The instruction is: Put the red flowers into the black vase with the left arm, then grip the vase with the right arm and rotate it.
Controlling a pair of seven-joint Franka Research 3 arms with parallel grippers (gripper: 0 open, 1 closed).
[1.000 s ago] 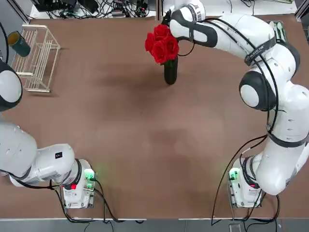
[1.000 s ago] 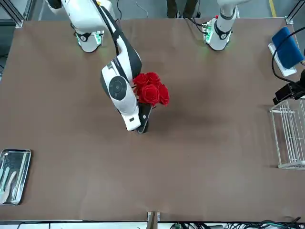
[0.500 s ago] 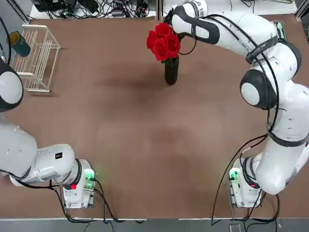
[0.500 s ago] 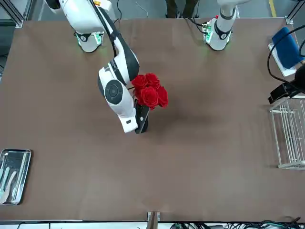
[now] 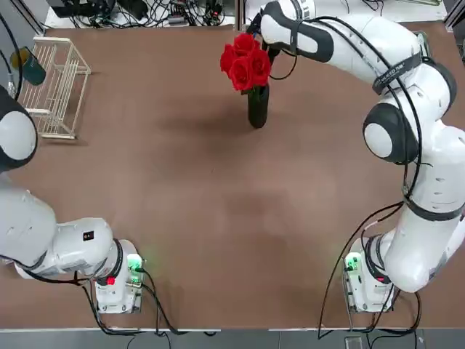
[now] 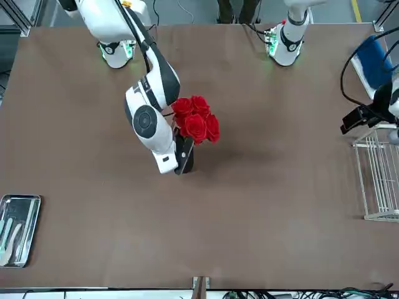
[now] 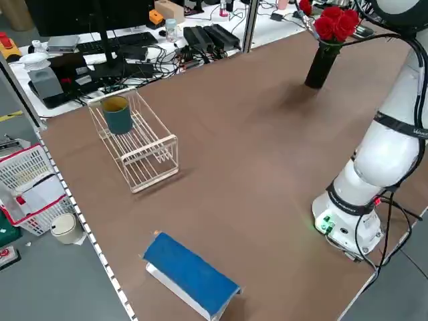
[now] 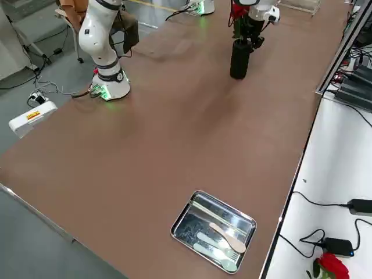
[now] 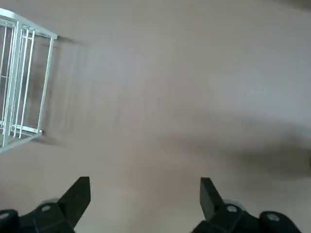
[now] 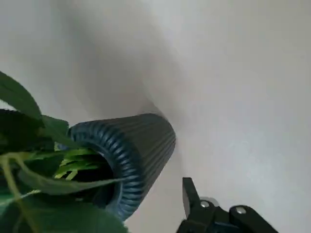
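One slim, ribbed matte black cylinder vase [image 5: 258, 107] stands upright on the brown tabletop [image 5: 189, 182] beside the fingers [image 10: 192, 199] of our right gripper [image 6: 186, 152], at the far side of the table from our bases. We see one of those fingers clear of the vase wall, with a gap between; leaves hide the other, but the jaws stand apart and we cannot tell whether the hidden finger touches. Bright red rose-like flowers with green leaves [image 5: 246, 64] sit in the vase's mouth, their blooms spreading above and next to the same gripper. Our glossy white right arm [image 5: 418, 138] reaches out to them from its base. Well off to the left of those fingers, our left gripper [image 9: 145, 179] holds nothing, its two black fingers spread wide over the table. Near them stands a white wire rack [image 7: 144, 144] with a dark teal cup [image 7: 117, 115] in it, and a blue-topped white object [image 7: 194, 271] also lies on that side. Out to the right of the right gripper's fingers, we have a shiny rectangular metal tray [image 8: 213, 232] holding pale utensils [image 8: 216, 251]. Beyond our bases, a person's legs [image 6: 237, 9] show.
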